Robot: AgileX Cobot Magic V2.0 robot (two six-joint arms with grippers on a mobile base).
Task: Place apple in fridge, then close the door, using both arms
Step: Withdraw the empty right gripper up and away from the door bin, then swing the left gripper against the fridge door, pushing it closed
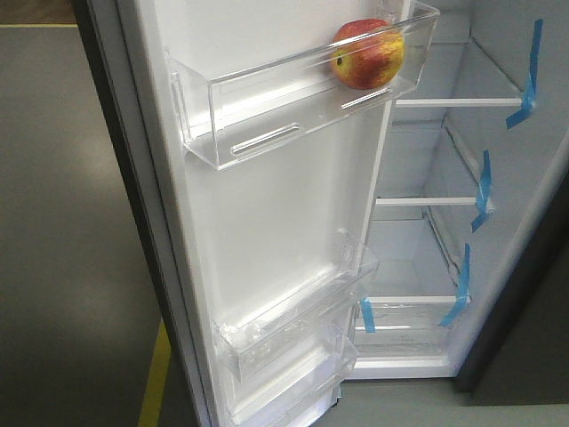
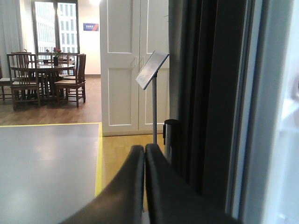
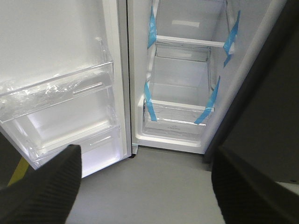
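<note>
The red and yellow apple rests in the top clear bin of the open door. Beyond the door, the fridge shows its white inside and glass shelves with blue tape. Neither gripper shows in the front view. In the left wrist view my left gripper is shut with nothing in it, close beside the door's dark outer edge. My right gripper is open and empty above the grey floor, facing the lower door bins and the fridge's lower shelves.
Grey floor with a yellow line lies left of the door. The left wrist view shows a white cabinet, a sign stand and a far dining table with chairs. A dark cabinet side stands right of the fridge.
</note>
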